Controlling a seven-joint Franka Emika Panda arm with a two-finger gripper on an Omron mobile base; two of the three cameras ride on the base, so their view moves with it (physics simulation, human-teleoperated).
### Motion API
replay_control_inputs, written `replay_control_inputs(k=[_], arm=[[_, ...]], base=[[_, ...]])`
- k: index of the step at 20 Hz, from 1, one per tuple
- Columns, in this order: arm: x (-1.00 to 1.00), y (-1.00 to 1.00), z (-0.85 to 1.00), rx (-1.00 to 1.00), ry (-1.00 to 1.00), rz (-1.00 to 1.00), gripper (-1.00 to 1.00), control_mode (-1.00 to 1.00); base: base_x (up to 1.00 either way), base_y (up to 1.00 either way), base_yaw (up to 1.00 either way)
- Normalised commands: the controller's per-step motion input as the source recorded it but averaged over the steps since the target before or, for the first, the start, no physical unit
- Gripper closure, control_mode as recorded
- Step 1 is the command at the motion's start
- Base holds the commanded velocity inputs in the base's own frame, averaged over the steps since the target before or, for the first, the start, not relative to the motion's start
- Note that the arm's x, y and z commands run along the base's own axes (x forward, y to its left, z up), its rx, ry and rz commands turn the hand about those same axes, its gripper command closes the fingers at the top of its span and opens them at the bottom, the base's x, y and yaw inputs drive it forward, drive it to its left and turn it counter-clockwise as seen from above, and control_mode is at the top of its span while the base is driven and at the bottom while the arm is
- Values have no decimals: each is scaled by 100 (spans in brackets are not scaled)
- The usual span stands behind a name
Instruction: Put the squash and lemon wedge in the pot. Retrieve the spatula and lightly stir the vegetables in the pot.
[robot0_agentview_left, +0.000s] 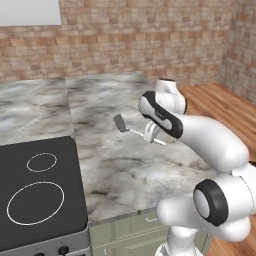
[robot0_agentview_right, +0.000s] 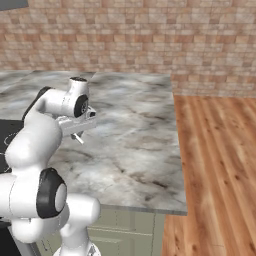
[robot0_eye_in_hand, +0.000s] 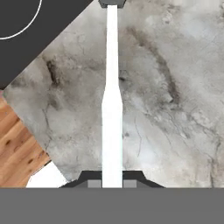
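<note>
One tool matters at this moment: the spatula (robot0_agentview_left: 131, 129), which is held up off the marble table (robot0_agentview_left: 120, 165) with its flat grey head pointing left toward the stove and its thin pale handle running back to the right into the claw (robot0_agentview_left: 151, 134). In the hand view the handle (robot0_eye_in_hand: 112, 109) runs straight up the middle from between the two dark finger tips, with the grey head (robot0_eye_in_hand: 112, 2) just at the top edge. The claw is nearly closed, pinching the handle close to its end.

Judging from this, the retrieval half of the job looks done: the tool is gripped and clear of the table. What remains, as far as these pictures let me say, is carrying it to the pot and giving the vegetables a light stir. I cannot tell from these frames whether the squash and lemon wedge are already in.

To the near left lies the black cooktop (robot0_agentview_left: 35, 195) with its white ring markings. A brick wall (robot0_agentview_left: 140, 35) backs the table, and wooden floor (robot0_agentview_right: 220, 165) runs along the right.

The arm rises from the near edge of the table, bends at the elbow and reaches forward over the marble, the wrist turned so the spatula lies close to level, slightly tilted.
</note>
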Motion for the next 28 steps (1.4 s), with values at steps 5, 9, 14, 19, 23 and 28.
replay_control_inputs(k=[5, 9, 14, 19, 23, 28], arm=[[-73, 0, 72, 0, -1, 11, 100, -100], [-60, -3, 26, -1, 0, 3, 100, -100], [-4, 0, 0, 0, 0, 0, 100, -100], [0, 0, 0, 0, 0, 0, 100, -100], [0, 0, 0, 0, 0, 0, 100, 100], [0, 0, 0, 0, 0, 0, 100, 100]], base=[[0, 0, 0], [0, 0, 0], [0, 0, 0], [0, 0, 0], [0, 0, 0], [-70, 23, 0]])
